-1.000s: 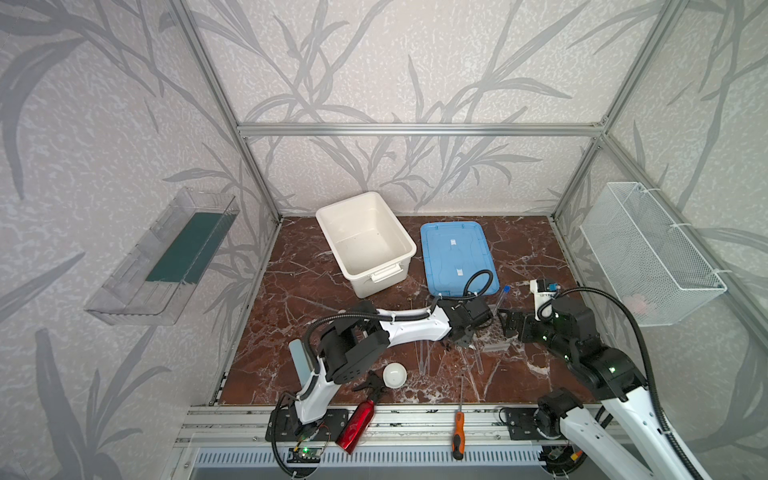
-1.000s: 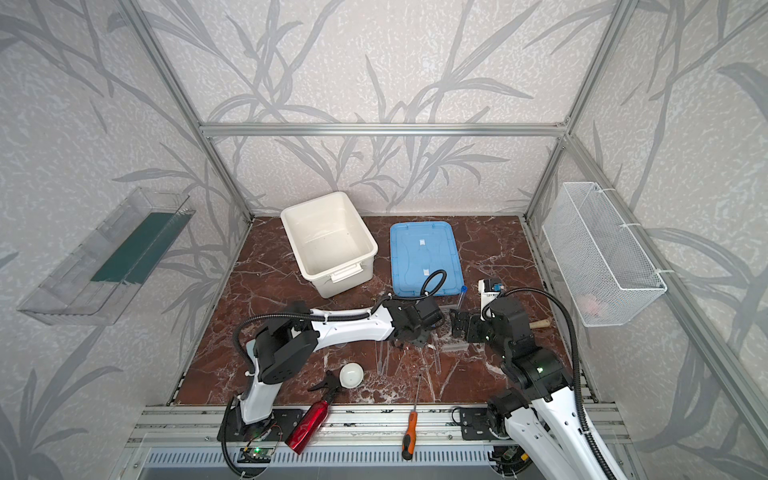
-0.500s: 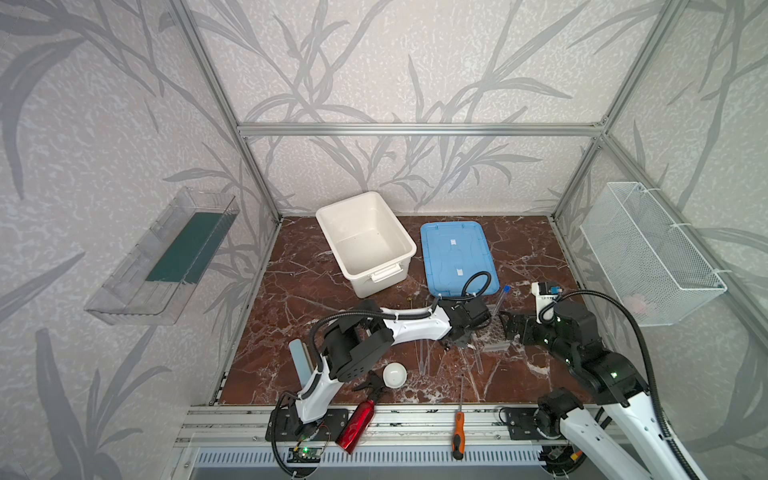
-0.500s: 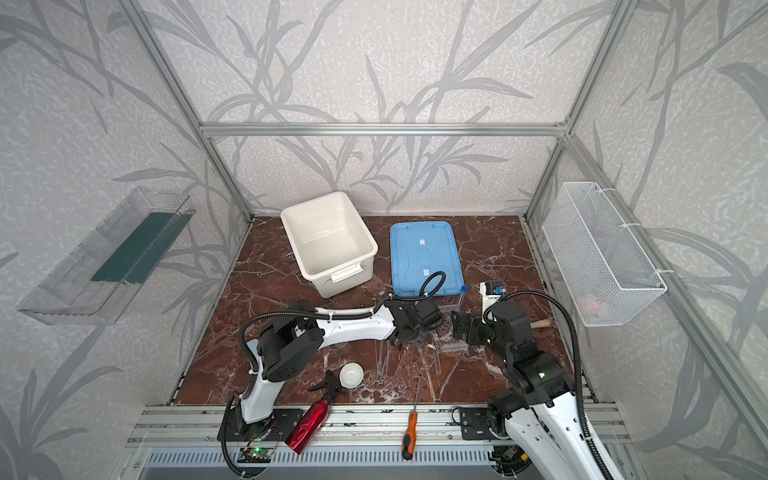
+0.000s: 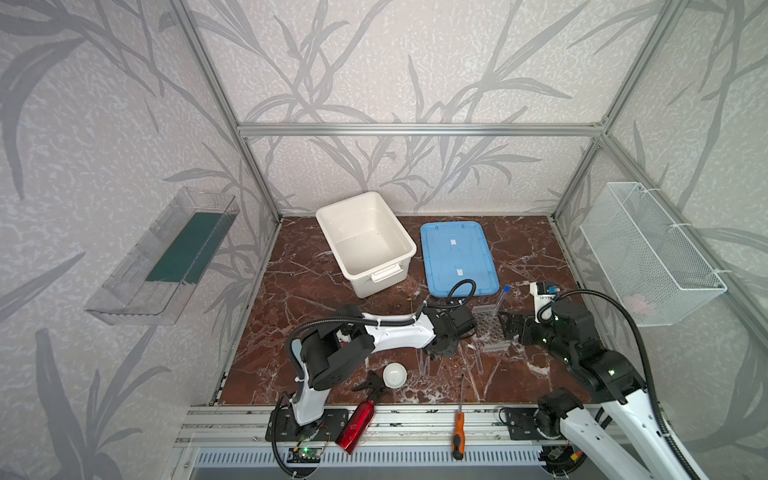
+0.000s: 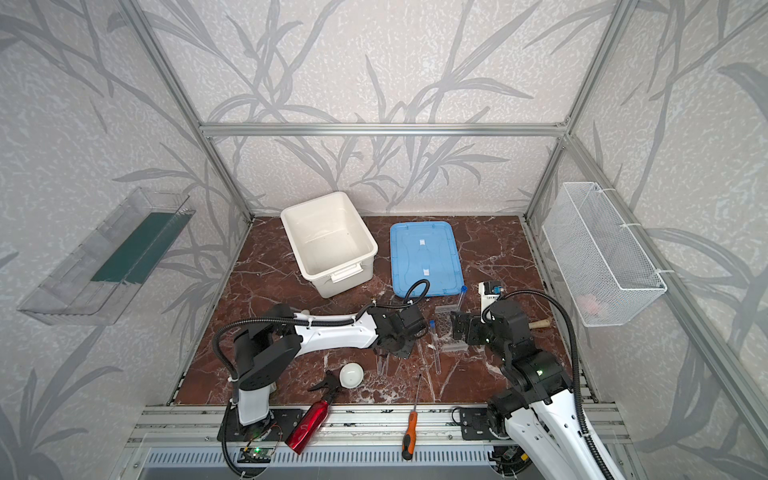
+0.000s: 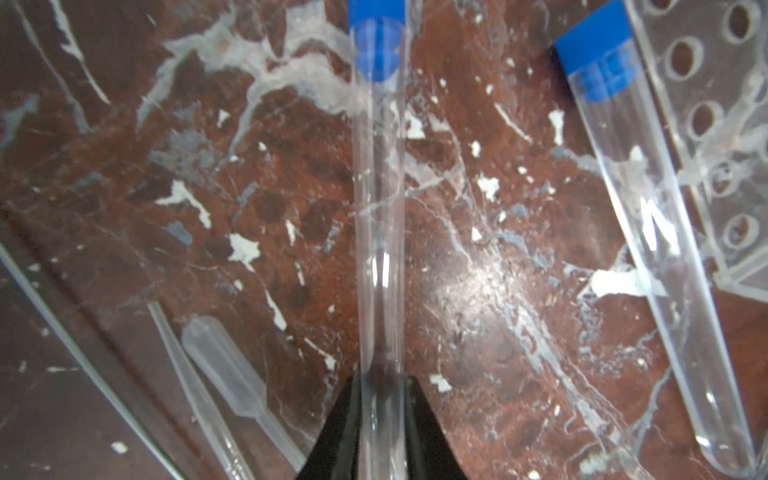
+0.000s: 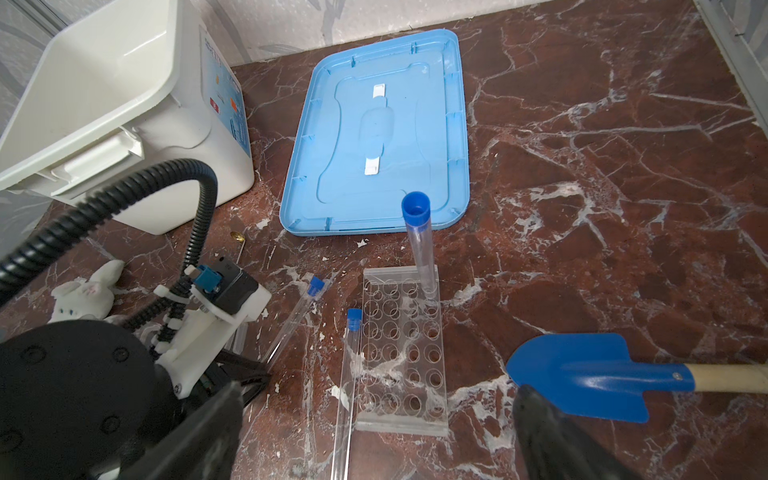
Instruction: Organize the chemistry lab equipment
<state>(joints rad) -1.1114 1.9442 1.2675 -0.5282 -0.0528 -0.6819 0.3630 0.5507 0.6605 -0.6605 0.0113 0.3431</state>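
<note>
Narrowed since a second ago, the left claw (image 7: pixel 381 380) now pinches the uncapped end of a long clear tube (image 7: pixel 380 208), blue-capped, at 9 o'clock of the clear perforated rack (image 8: pixel 399 353) on the desk (image 8: pixel 623 187). A second tube (image 8: pixel 347 374) lies along the rack's side; a third tube (image 8: pixel 420 249) stands in its 1 o'clock corner. Spread wide, the right claw (image 8: pixel 378 392) hovers at the rack's 3 o'clock.
</note>
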